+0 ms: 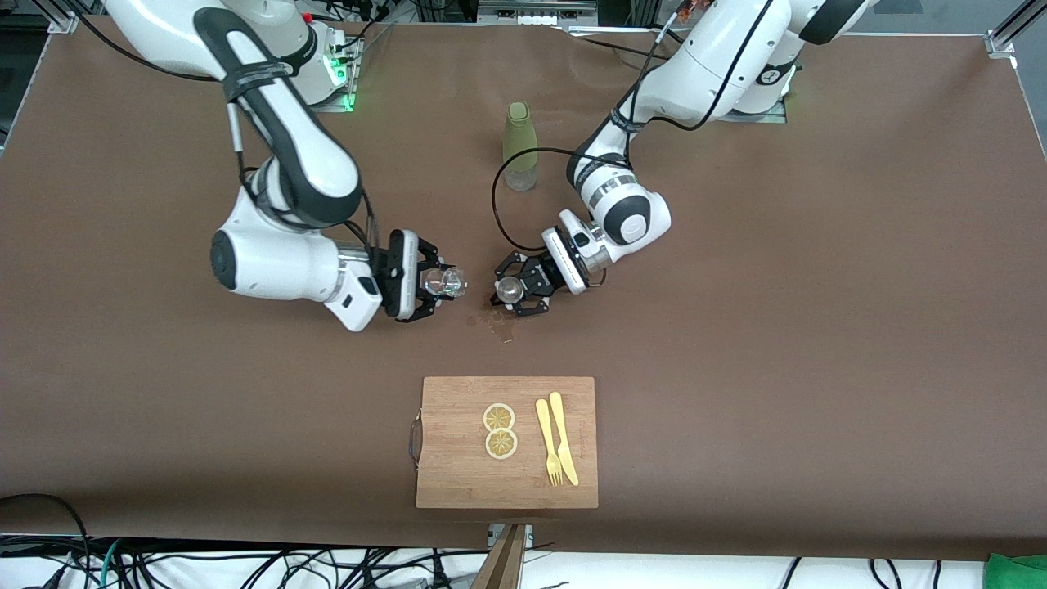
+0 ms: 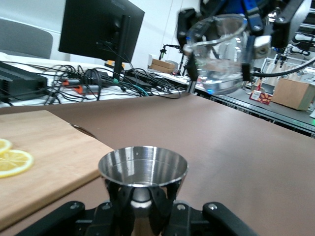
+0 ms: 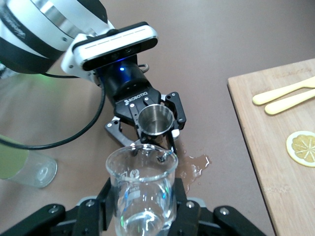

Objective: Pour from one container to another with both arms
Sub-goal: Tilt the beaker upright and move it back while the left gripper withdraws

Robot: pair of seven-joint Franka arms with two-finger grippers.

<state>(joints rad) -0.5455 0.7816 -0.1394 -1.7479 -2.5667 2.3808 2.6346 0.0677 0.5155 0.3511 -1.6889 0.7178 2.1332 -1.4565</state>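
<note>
Over the worktop (image 1: 736, 327), the glass (image 1: 446, 282) is clamped in the right pincer (image 1: 433, 286), tipped mouth-first toward the jigger (image 1: 510, 288). The jigger is held upright in the closed left pincer (image 1: 517, 293), just beside and below the glass lip; a spill (image 1: 491, 321) is seen underneath.

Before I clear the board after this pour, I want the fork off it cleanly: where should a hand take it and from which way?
Take the fork by its plain handle, the end farther from the front camera, coming straight down. It lies flat on the cutting board, with the knife close beside and overlapping near the tines, so that end is crowded.
</note>
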